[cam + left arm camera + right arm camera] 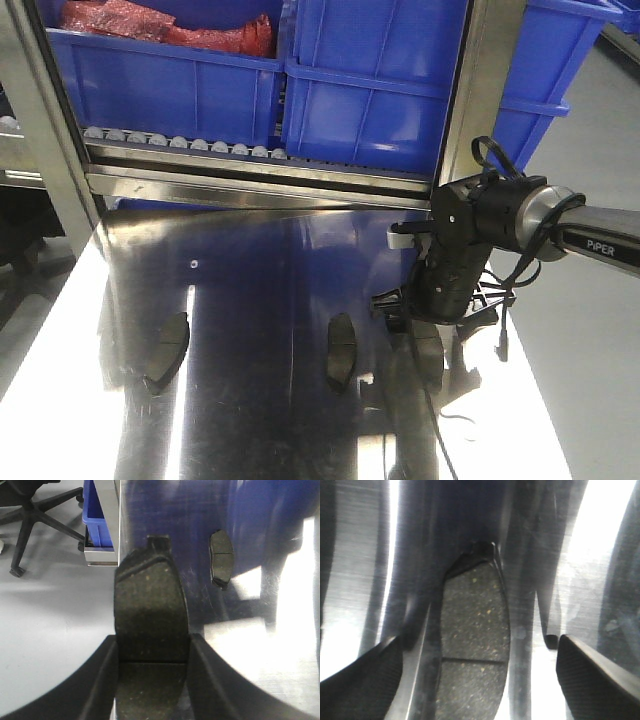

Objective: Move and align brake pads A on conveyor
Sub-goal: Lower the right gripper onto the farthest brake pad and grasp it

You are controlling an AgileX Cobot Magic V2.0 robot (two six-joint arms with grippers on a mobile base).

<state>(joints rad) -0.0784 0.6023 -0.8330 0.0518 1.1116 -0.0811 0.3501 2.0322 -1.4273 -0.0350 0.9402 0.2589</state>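
Left wrist view alone: shows the left end effector (152,647) and the held brake pad (150,600), neither of which appears in the front-facing view.
Left end effector: narrow, with both black fingers (102,680) pressed against the long sides of the held brake pad, which juts out past the fingertips.
Right end effector (477,645): wide, with fingers (592,680) standing clear on either side of the brake pad below it (475,625) and touching neither edge.
Front-facing view alone: shows the black right arm (500,215) reaching in from the right and pointing down, the middle brake pad (342,350) and the left brake pad (166,350).
Pad positions: three pads lie flat and apart on the tabletop (260,270). The held one is lifted off it.
Far brake pad (221,560): lies flat ahead and to the right of the held one.
Pad surfaces: elongated and slightly curved, with a rough, speckled grey face, a thin groove across it and a black tab at the far end.
Tabletop: shiny steel with streaked reflections.
Beyond: a steel roller rack (180,142) carries blue bins (170,90), and an office chair (35,515) stands on the grey floor.
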